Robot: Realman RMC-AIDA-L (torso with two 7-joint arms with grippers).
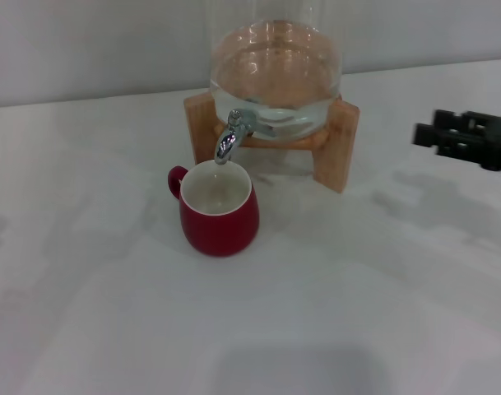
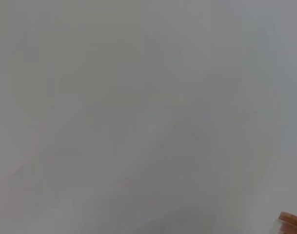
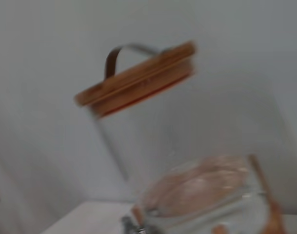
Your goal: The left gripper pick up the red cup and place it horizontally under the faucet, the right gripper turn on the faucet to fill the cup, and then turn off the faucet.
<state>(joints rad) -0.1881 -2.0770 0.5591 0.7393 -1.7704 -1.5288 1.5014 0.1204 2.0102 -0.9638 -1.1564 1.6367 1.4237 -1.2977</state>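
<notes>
The red cup (image 1: 220, 212) stands upright on the white table, its white inside open upward and its loop handle toward the left. It sits directly under the spout of the chrome faucet (image 1: 230, 137), which is fitted to the clear glass dispenser (image 1: 276, 70). My right gripper (image 1: 464, 140) hovers at the right edge of the head view, to the right of the dispenser's stand and apart from the faucet. My left gripper is out of view. The right wrist view shows the dispenser (image 3: 197, 161) close up.
The dispenser rests on a light wooden stand (image 1: 339, 144) and holds water low in its bowl. Its wooden lid (image 3: 138, 80) with a strap handle shows in the right wrist view. The white table (image 1: 250, 329) stretches in front of the cup.
</notes>
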